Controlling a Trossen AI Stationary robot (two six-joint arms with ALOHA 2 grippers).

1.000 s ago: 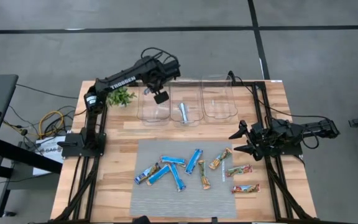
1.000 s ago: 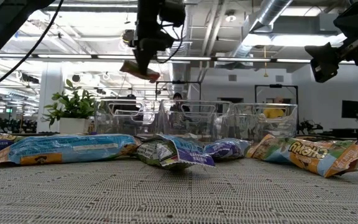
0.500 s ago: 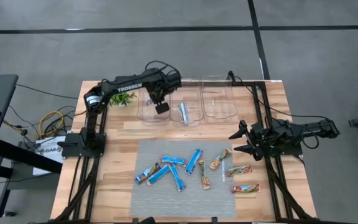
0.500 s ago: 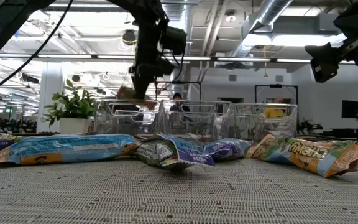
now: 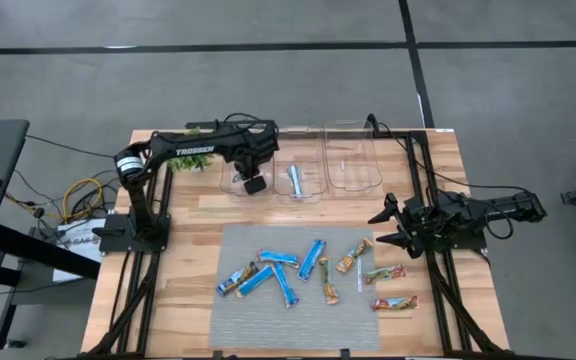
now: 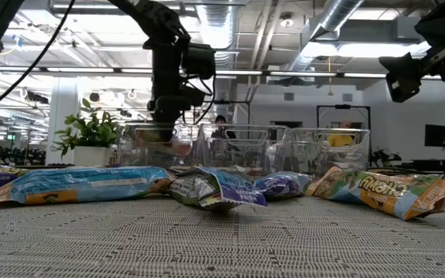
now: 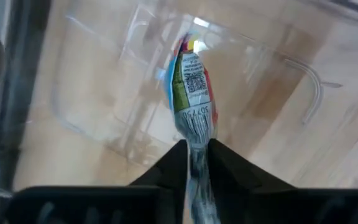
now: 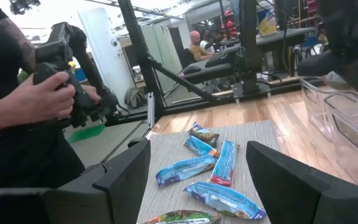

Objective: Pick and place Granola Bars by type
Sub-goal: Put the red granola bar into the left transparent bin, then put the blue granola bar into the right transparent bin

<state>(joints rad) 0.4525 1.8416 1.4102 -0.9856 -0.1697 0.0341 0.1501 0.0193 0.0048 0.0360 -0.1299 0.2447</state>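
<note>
Left gripper (image 7: pixel 196 155): fingers pinching the end of a multicoloured granola bar (image 7: pixel 191 87), low inside the left clear bin (image 5: pixel 236 183); best to release fully, then lift straight up clear of the walls.

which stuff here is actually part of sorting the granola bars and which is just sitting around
Part of the job:
- granola bars on the grey mat
- the bar between the left gripper's fingers
- three clear bins, one with a blue bar
- left gripper, over the left bin
- right gripper, open, waiting beside the mat

Just lying about:
- potted plant
- cables off the table
</note>
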